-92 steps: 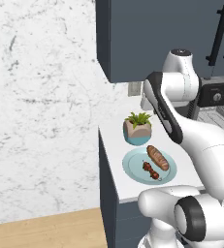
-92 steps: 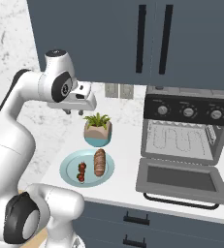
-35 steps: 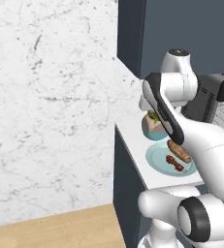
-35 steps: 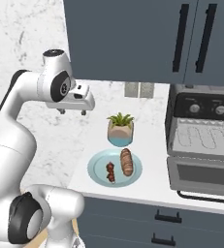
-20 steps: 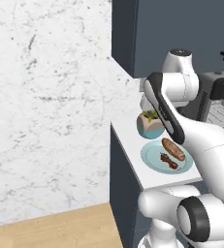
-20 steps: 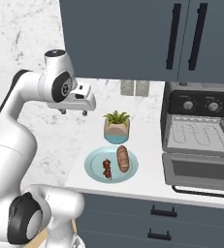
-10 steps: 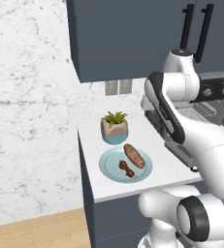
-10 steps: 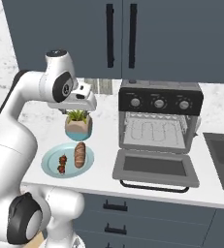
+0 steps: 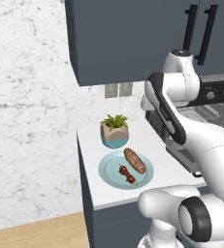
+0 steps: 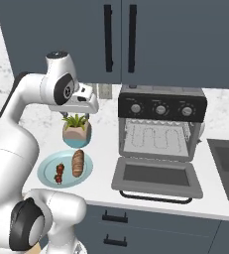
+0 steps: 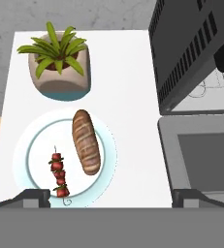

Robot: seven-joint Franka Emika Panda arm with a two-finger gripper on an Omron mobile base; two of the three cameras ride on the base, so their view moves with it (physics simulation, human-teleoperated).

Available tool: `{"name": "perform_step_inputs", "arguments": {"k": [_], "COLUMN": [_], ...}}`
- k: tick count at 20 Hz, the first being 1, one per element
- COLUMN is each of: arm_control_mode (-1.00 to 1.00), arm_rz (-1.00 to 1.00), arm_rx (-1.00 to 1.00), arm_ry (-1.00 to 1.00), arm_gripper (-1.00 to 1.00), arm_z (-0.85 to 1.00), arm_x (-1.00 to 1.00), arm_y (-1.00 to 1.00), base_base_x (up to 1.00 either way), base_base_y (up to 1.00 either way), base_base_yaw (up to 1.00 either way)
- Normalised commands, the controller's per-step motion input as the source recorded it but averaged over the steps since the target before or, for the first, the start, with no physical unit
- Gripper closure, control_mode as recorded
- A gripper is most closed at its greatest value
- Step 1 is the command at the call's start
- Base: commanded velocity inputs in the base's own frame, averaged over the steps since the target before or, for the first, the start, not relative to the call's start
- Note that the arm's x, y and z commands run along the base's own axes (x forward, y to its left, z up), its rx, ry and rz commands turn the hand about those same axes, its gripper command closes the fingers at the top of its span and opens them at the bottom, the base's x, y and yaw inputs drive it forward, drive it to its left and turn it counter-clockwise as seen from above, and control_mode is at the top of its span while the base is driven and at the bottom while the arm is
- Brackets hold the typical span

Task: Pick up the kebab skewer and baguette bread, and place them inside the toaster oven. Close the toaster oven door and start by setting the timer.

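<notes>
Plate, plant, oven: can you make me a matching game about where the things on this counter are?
Things:
1. bread
2. skewer
3. plant
4. oven door

Places or states:
A. folded down flat, open
B. in a pot behind the plate
C. on the plate, on the side nearer the oven
D. on the plate, on the side away from the oven

Pairs: 1-C, 2-D, 3-B, 4-A

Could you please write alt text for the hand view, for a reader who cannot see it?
Seen from above, a pale blue plate on a white counter holds a baguette bread and, beside it, a kebab skewer. A potted plant stands beyond the plate. At the right, the toaster oven has its door dropped open.
</notes>
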Motion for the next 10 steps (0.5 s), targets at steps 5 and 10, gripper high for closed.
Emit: {"name": "perform_step_inputs", "arguments": {"k": [5, 10], "arm_control_mode": [1.0, 1.0], "arm_rz": [0.0, 0.0], "arm_rx": [0.0, 0.0], "arm_ry": [0.0, 0.0], "arm_gripper": [-1.0, -1.0], "arm_z": [0.0, 0.0], "arm_x": [0.0, 0.0], "arm_y": [0.0, 0.0], "base_base_x": [0.34, 0.0], "base_base_y": [-0.01, 0.0], "base_base_yaw": [0.0, 0.0]}}
